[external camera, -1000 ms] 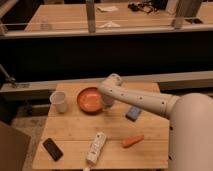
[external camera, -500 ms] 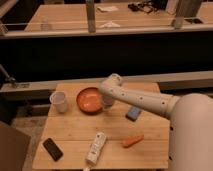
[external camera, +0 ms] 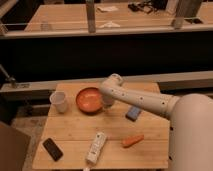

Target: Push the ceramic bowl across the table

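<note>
Touching one ceramic bowl (external camera: 90, 99): gripper (external camera: 107, 104).

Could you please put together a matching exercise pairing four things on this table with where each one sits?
1 ceramic bowl
2 white cup
3 black phone
4 gripper

a table's front left corner
b shut, at the bowl's right rim
c centre rear, between cup and gripper
d left of the bowl

Pairs: 1-c, 2-d, 3-a, 4-b
</note>
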You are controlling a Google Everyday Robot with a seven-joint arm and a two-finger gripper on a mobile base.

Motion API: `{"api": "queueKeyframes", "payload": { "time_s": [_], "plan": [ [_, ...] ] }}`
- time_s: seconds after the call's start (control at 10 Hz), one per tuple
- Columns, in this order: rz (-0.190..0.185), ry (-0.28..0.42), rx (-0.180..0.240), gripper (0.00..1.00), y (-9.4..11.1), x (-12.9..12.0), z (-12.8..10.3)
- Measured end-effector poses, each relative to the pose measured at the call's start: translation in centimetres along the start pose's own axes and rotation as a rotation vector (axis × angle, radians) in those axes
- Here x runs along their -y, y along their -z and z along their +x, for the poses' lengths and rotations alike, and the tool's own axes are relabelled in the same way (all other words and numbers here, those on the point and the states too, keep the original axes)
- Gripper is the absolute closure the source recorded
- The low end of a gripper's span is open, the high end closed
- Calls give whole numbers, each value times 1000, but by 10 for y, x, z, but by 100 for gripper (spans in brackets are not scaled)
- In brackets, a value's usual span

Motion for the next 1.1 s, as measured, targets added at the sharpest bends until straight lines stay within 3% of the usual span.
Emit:
{"api": "queueKeyframes", "payload": {
  "time_s": [1.1],
  "plan": [
    [26,9,13,93,-3,10,-7]
  ]
}}
